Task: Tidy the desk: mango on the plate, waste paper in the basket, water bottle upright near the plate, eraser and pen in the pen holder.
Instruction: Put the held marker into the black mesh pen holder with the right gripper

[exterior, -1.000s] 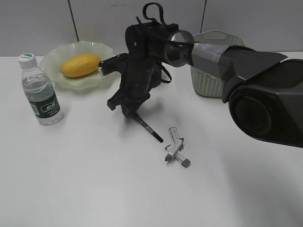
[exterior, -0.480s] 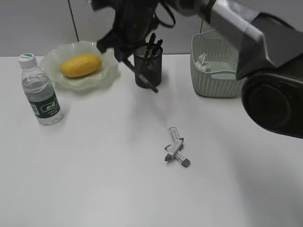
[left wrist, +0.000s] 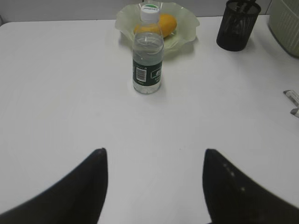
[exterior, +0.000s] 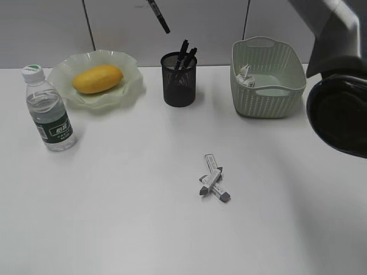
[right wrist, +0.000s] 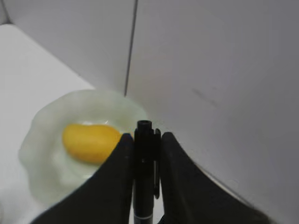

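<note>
From my station I see the water bottle [exterior: 49,110] standing upright on the white worktop [exterior: 114,217] at the far left, just beside the plate [exterior: 131,80]. The mango [exterior: 97,78] lies on that pale green plate. In the left wrist view, the left gripper [left wrist: 154,182] hangs above bare worktop with its jaws wide apart and nothing between them. Going to the right, the black mesh pen holder [exterior: 179,80] stands near the back wall with some dark pens sticking out of it. High above it, at the top edge of the exterior view, a black pen [exterior: 159,16] hangs tilted in the air. The right wrist view shows the right gripper [right wrist: 146,149] closed narrow on this pen, with the plate and mango below. In the middle of the worktop three erasers [exterior: 213,185] lie crossed, touching each other. At the right, the basket [exterior: 266,97] holds the waste paper [exterior: 245,76] in its front left corner.
</note>
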